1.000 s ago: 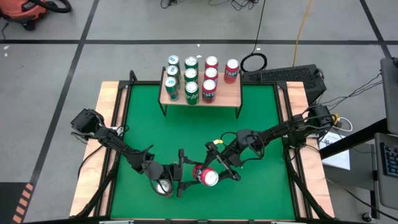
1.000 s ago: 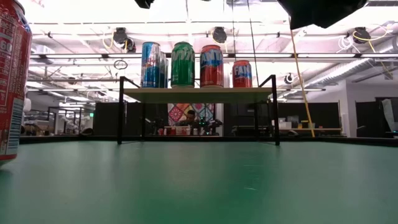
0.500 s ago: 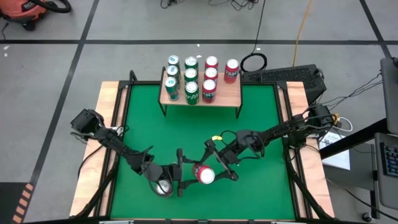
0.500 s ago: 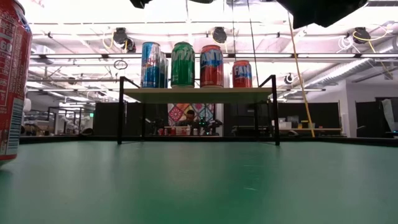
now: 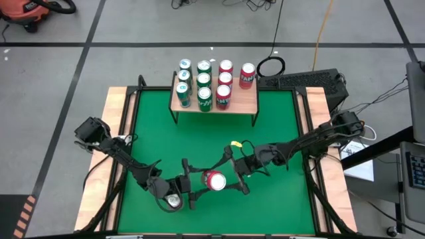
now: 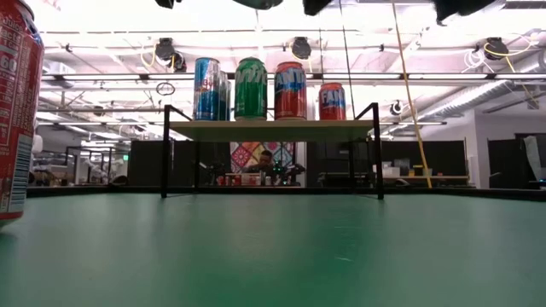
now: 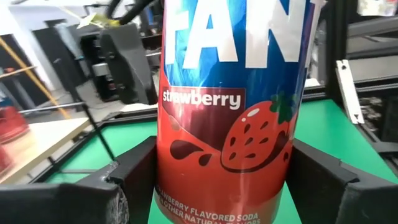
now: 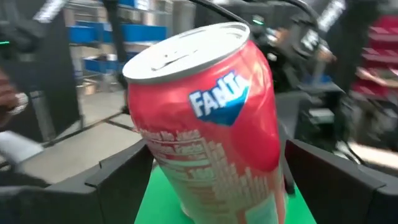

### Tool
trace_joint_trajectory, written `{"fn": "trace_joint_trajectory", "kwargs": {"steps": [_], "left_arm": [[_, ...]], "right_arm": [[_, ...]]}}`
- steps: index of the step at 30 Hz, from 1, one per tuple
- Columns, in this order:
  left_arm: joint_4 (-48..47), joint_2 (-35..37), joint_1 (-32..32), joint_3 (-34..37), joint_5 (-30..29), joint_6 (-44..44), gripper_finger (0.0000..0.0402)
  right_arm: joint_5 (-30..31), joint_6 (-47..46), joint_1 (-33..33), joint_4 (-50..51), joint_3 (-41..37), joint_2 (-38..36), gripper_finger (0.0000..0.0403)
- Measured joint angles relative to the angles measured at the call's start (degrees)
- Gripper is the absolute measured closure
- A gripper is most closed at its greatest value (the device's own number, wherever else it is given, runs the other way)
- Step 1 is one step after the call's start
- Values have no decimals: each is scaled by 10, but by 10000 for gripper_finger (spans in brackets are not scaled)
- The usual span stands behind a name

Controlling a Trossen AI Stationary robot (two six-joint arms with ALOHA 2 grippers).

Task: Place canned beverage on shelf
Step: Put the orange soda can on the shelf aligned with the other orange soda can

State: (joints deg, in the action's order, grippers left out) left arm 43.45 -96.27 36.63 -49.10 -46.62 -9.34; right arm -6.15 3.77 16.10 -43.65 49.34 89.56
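A red strawberry soda can (image 5: pixel 214 180) hangs above the green table's near middle, between my two grippers. My left gripper (image 5: pixel 202 184) reaches in level from the left and is shut on it. My right gripper (image 5: pixel 230 178) reaches in from the right and is open. Its fingers (image 8: pixel 118 177) stand on either side of the same can (image 8: pixel 205 118), a little off it. The shelf (image 5: pixel 247 99), a low wooden stand on black legs, stands at the table's far middle with several cans on top. It also shows in the low view (image 6: pixel 273 130). My left gripper pinches the can's lower body (image 7: pixel 163 168) between its two fingers, one on each side. The fingers (image 7: pixel 134 171) come at it level from the table's left. The can leans to the right in the hold, lifted clear of the table.
Another can (image 5: pixel 174 199) stands on the table near the front edge under my left arm; it shows big at the low view's left edge (image 6: pixel 13 111). Wooden rails border the table (image 5: pixel 119 153). Green table top lies open between the grippers and the shelf.
My right gripper has rolled about its wrist. The can leaned over in the grippers before. It still leans to the right in my left gripper, and it has shifted a little toward the table's left and far side.
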Motion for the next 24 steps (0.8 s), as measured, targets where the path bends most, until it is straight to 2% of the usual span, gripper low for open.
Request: {"fn": "trace_joint_trajectory", "kwargs": {"steps": [6, 13, 18, 24], "left_arm": [[27, 0, 0, 0, -54, 1, 122], [27, 0, -2, -1, -138, 24, 122], [22, -5, -9, -1, -177, 31, 122], [19, -17, -17, -2, -225, 37, 122]], "right_arm": [[160, -67, 31, 58, 0, -27, 50], [301, -93, 57, 55, 0, -29, 51], [344, -91, 59, 52, -1, -28, 51], [345, -107, 59, 35, -1, -28, 51]]}}
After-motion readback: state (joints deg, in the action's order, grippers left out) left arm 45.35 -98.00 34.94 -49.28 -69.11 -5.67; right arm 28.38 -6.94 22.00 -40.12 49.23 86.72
